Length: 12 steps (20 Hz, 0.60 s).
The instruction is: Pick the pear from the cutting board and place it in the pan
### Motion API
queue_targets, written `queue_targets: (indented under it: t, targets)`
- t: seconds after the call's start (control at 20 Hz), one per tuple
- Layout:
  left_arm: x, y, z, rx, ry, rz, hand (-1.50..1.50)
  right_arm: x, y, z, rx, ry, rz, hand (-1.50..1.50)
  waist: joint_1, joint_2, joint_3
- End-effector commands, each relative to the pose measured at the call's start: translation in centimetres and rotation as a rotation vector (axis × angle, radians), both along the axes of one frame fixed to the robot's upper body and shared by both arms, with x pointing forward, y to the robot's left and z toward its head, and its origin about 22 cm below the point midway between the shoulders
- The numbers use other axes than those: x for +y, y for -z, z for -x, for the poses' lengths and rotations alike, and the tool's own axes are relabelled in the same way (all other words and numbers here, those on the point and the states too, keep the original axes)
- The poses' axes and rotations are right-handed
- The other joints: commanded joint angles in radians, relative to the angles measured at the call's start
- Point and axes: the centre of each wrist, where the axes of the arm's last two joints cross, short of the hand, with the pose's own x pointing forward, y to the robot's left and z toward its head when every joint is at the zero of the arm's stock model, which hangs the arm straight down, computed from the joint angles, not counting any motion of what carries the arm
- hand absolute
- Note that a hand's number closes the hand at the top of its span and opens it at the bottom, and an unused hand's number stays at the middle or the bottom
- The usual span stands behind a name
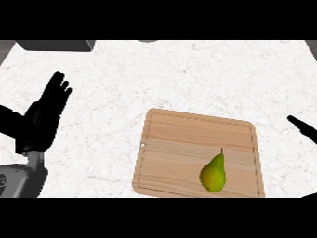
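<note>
Right robot hand (314, 134), fingers straight, beside board (188, 139) bearing yellow-green pear (214, 173).

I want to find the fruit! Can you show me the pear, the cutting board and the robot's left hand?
pear (214, 174), head view, its fat lower body.
cutting board (188, 139), head view, bare wood.
left hand (38, 122), head view, its palm.

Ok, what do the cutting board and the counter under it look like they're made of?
The cutting board looks like light wood with a matte finish: tan, with grain lines running across it and a groove near its rim. The counter looks like pale stone, perhaps marble or a laminate imitation: white with faint reddish speckled veining. Which it is can't be told from this view.
</note>
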Motion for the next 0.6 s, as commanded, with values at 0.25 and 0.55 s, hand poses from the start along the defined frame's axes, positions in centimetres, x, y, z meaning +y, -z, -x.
queue_targets:
  t: [0.25, 0.55]
  targets:
    - [0.9, -1.8, -0.3, 0.001, -0.005, -0.011, 0.0, 5.3, 0.2, -1.9, 0.271, -0.196, 0.117, -1.5, -0.01, -0.003, 0.001]
    - [1.4, -0.6, 0.9, -0.008, -0.016, -0.005, 0.0, 8.2, -1.2, -1.1, 0.262, -0.214, 0.285, -1.5, -0.012, -0.004, 0.0]
